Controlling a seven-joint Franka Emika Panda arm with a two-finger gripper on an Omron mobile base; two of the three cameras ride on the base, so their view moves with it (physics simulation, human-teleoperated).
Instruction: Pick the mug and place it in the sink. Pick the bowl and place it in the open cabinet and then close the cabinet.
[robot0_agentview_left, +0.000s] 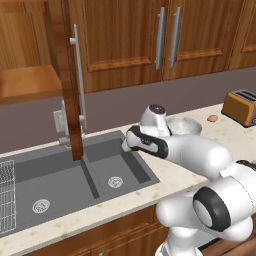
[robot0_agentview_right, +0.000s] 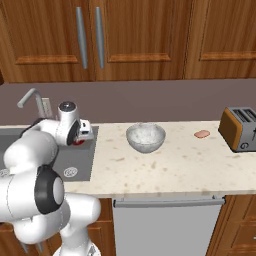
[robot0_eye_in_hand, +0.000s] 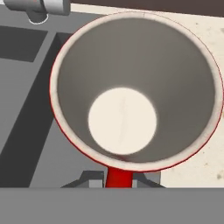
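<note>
Red mug (robot0_eye_in_hand: 131, 100) sits right up close, held tight by its handle in the gripper (robot0_eye_in_hand: 119, 177).

Its mouth points up at the hand. Below it, from 9 o'clock round to 6, is the dark sink (robot0_eye_in_hand: 26, 87); the counter (robot0_eye_in_hand: 210, 144) is at 3 o'clock. Next, lower it.

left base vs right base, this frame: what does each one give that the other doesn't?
Left base view: the open cabinet door with its bar handle, the bare shelf, the white wire rack. Right base view: a sliver of the red mug at the sink's edge, and the faucet. Both: the bowl, the toaster, the sink.
</note>
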